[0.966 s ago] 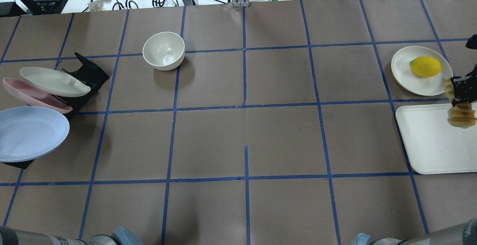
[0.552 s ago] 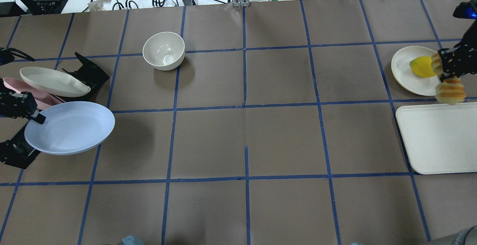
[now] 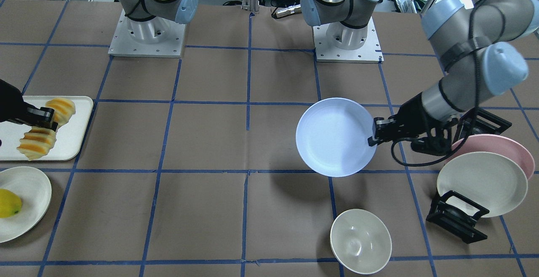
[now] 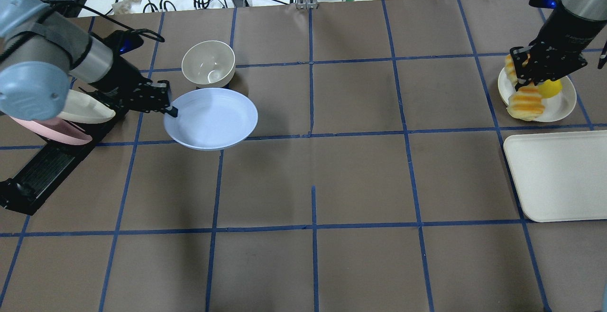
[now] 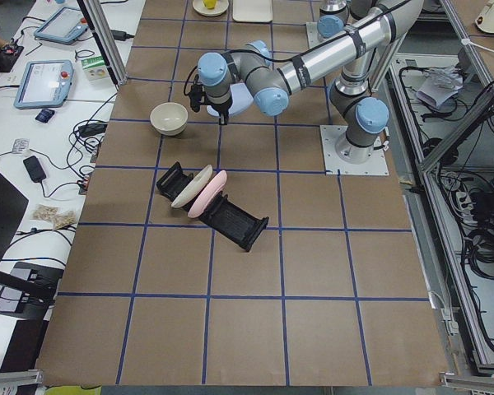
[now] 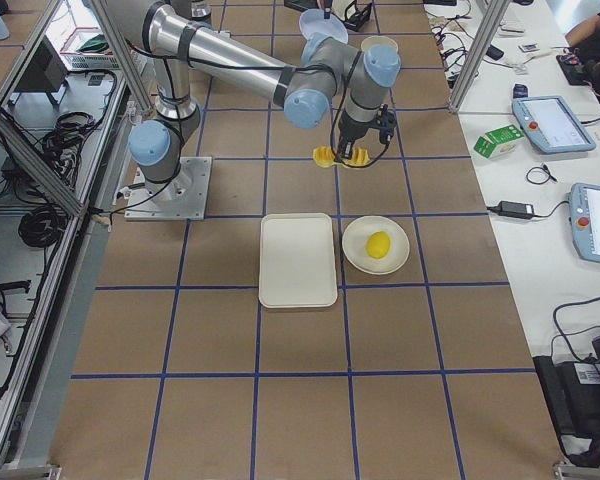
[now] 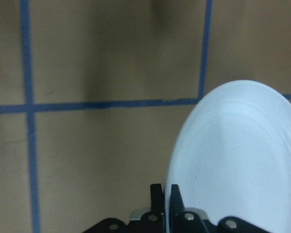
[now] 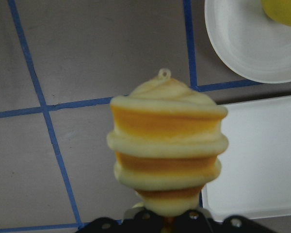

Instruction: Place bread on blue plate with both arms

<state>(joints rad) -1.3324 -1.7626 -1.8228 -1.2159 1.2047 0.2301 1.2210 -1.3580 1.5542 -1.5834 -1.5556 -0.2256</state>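
My left gripper [image 4: 168, 109] is shut on the rim of the blue plate [image 4: 213, 118] and holds it level above the table, just in front of the white bowl. The plate also shows in the front view [image 3: 332, 136] and in the left wrist view [image 7: 237, 160]. My right gripper [image 4: 521, 77] is shut on the middle of the striped orange and pale yellow bread [image 4: 524, 103] and holds it in the air at the far right. Both ends of the bread hang free [image 3: 38, 142]. The right wrist view shows one end of it [image 8: 167, 155].
A white bowl [image 4: 208, 63] stands just beyond the blue plate. A black rack [image 4: 42, 165] at the left holds a pink plate [image 4: 52, 129] and a cream plate [image 4: 87, 110]. At the right lie a cream plate [image 4: 562, 105] with a lemon [image 4: 550, 89] and a white tray [image 4: 559, 174].
My left gripper took the blue plate off the rack and carried it right and away, toward the bowl. My right gripper moved the bread from over the tray toward the lemon's plate.
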